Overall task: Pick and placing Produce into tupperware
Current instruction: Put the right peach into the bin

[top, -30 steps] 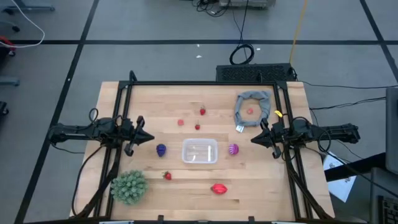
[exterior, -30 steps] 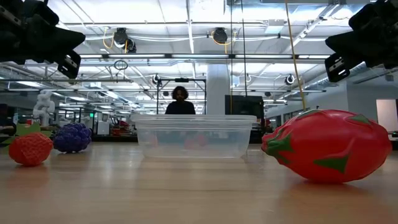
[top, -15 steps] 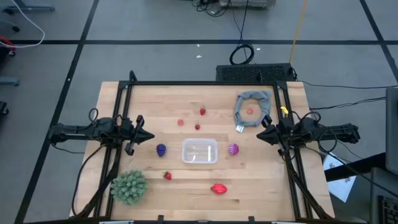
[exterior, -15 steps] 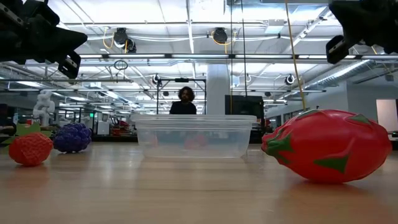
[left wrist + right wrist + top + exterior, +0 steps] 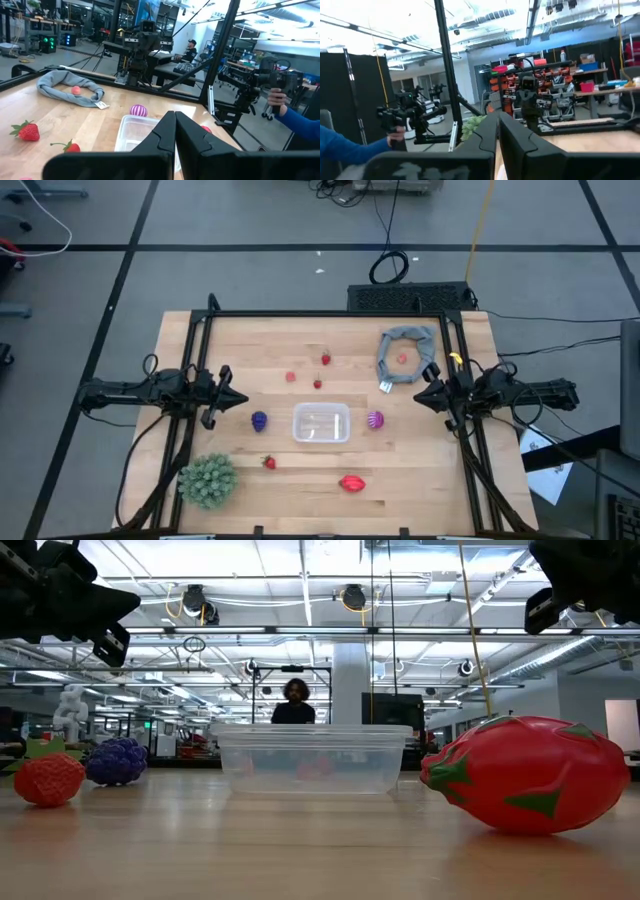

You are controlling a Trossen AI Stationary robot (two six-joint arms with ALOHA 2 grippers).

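The clear tupperware (image 5: 321,422) stands mid-table and holds nothing that I can see. A dark purple fruit (image 5: 259,421) lies to its left and a magenta one (image 5: 375,419) to its right. The red oval (image 5: 351,482) and a strawberry (image 5: 268,463) rest nearer the near edge. Three small red berries (image 5: 318,384) lie beyond the tub. My left gripper (image 5: 243,402) hovers shut left of the purple fruit. My right gripper (image 5: 418,396) hovers shut right of the magenta fruit. In the wrist views both pairs of fingers (image 5: 175,122) (image 5: 498,122) are closed on nothing.
A green spiky ball (image 5: 208,480) sits at the near left corner. A grey cloth ring (image 5: 405,352) with a pink piece inside it lies at the far right. A black frame (image 5: 320,314) borders the table. A person (image 5: 294,700) stands in the room beyond.
My right gripper has risen and drawn back a little toward the table's right edge, staying shut. The left arm and the fruits have kept still.
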